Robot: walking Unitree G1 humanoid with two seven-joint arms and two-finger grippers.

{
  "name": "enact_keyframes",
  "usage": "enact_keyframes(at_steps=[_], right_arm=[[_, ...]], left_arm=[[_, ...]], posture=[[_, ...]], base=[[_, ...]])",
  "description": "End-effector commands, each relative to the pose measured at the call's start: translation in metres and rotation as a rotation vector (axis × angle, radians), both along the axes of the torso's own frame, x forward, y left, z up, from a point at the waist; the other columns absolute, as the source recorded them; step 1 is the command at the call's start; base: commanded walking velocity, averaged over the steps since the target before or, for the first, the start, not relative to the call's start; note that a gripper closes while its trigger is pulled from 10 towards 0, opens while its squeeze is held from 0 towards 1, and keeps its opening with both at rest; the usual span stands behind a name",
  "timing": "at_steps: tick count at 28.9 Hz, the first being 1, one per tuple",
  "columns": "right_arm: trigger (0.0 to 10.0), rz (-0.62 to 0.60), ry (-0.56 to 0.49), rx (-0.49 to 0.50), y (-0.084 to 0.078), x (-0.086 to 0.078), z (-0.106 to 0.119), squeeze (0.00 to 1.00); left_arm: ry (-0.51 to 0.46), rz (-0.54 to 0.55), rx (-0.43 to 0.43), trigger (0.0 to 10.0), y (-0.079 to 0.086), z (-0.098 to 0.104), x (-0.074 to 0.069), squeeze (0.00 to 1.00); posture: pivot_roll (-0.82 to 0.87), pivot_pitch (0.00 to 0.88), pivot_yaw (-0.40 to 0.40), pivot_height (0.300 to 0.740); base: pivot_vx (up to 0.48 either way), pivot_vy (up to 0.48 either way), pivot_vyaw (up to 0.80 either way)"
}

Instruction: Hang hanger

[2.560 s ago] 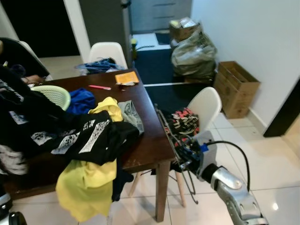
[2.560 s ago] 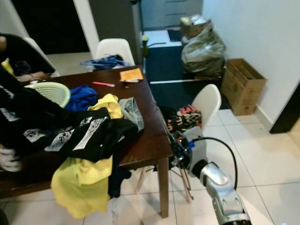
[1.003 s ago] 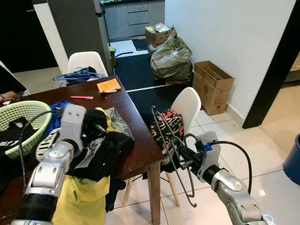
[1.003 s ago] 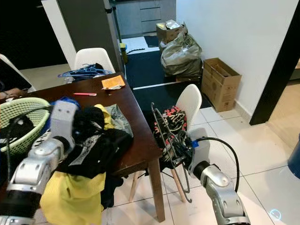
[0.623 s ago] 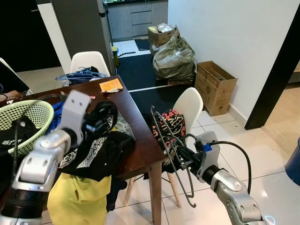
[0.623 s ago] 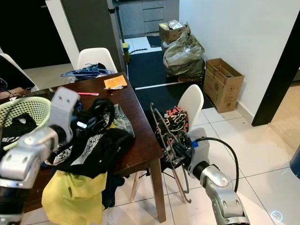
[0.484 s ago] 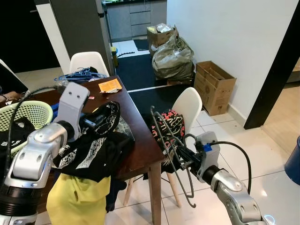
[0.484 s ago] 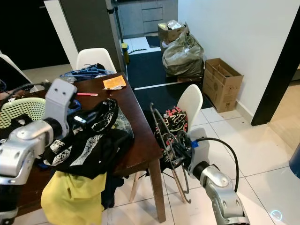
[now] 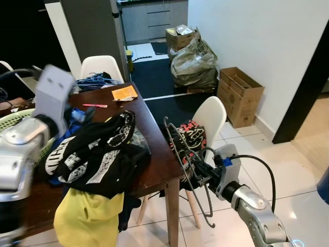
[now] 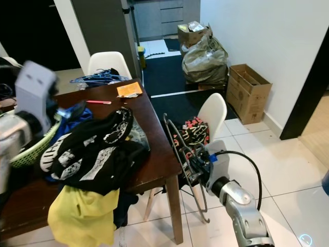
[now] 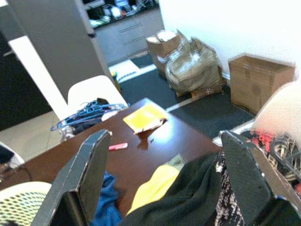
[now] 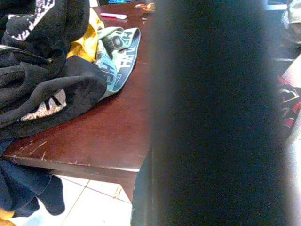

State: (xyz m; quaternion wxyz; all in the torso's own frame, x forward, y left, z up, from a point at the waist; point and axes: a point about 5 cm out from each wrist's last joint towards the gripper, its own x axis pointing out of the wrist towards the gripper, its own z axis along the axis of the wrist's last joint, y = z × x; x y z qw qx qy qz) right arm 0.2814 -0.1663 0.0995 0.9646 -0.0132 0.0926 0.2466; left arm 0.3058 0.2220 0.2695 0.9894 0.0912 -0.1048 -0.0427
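Legible text: none confirmed.
White print on black garment (image 9: 97, 154) and lettering on grey-blue cloth (image 12: 117, 49) both present, too blurred and folded to read.

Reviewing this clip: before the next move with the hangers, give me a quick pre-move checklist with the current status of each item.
1. Right gripper has the wire hangers in hand: ok, the bundle sticks up from it beside the table corner.
2. Left gripper free: ok, its fingers are spread wide with nothing between them.
3. Left arm away from the black shirt: ok, it is raised above the green basket.
4. Hangers free of the white chair and the clothes on it: cannot tell, they overlap in the head views.
5. Rail or hook to hang on located: not ok, none seen.
6. Floor to the right walkable: ok, bare tiles; cardboard box stands by the wall.
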Motion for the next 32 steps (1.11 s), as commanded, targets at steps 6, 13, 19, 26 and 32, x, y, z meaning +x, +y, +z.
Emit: enact_keyframes(at_steps=[6,13,19,26,32], right_arm=[[10.0,-0.004,-0.006,0.007,-0.003,0.000,0.001,0.00],[10.0,0.007,-0.030,-0.022,-0.002,-0.001,0.002,0.00],[10.0,0.003,-0.037,-0.023,-0.002,0.000,0.003,0.00],[10.0,-0.031,-0.074,0.016,-0.004,0.001,0.008,0.00],[10.0,-0.149,-0.214,0.224,-0.015,0.005,0.033,0.00]], left_arm=[[0.025,0.234,-0.050,10.0,0.017,-0.029,-0.001,0.00],[0.059,0.395,-0.105,10.0,0.040,-0.045,-0.008,0.00],[0.083,0.378,-0.114,10.0,0.020,-0.061,-0.006,0.00],[0.074,0.317,-0.134,10.0,-0.006,-0.064,-0.002,0.00],[0.051,0.218,-0.142,10.0,-0.020,-0.058,0.001,0.00]], posture=[[-0.04,0.000,0.056,0.740],[-0.03,0.000,0.059,0.740],[-0.03,0.000,0.058,0.740],[-0.03,0.000,0.064,0.740],[-0.02,0.000,0.072,0.740]], base=[[0.000,0.000,0.00],[0.000,0.000,0.76],[0.000,0.000,0.76],[0.000,0.000,0.76],[0.000,0.000,0.75]])
